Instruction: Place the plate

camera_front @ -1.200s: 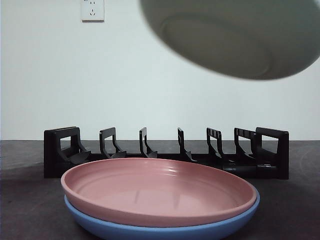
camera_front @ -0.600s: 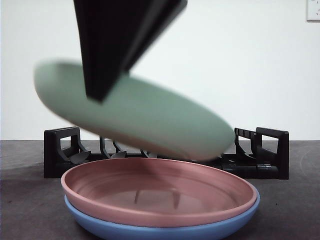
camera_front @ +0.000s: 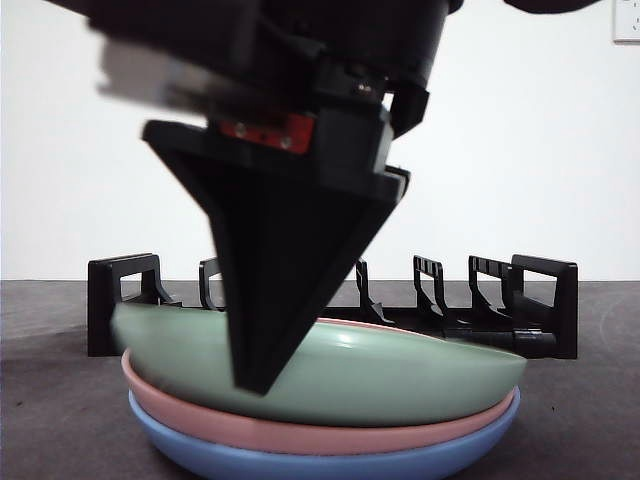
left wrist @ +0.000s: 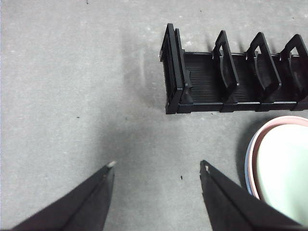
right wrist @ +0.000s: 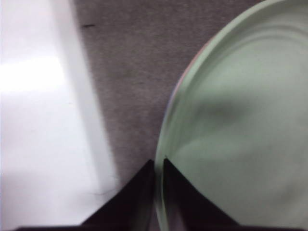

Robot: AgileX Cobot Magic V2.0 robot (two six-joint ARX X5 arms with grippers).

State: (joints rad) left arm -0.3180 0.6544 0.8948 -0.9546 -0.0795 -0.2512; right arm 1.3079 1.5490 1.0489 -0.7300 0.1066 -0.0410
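Note:
A pale green plate (camera_front: 400,375) lies on a pink plate (camera_front: 300,435), which sits in a blue plate (camera_front: 300,462) at the table's front. The green plate's left side stands slightly higher. My right gripper (camera_front: 250,385) comes down from above, large and dark, shut on the green plate's near rim. The right wrist view shows that gripper (right wrist: 159,166) pinching the edge of the green plate (right wrist: 240,120). My left gripper (left wrist: 158,166) hangs open over bare table beside the rack's end, with nothing in it and the plate stack (left wrist: 288,168) off to one side.
A black dish rack (camera_front: 545,300) with several upright dividers stands across the table behind the plates, all its slots vacant. The left wrist view shows one end of the rack (left wrist: 231,91). A white wall rises behind the table.
The green plate came down from high in the air, tilted, onto the pink plate. The right arm came down with it and now fills the upper front view.

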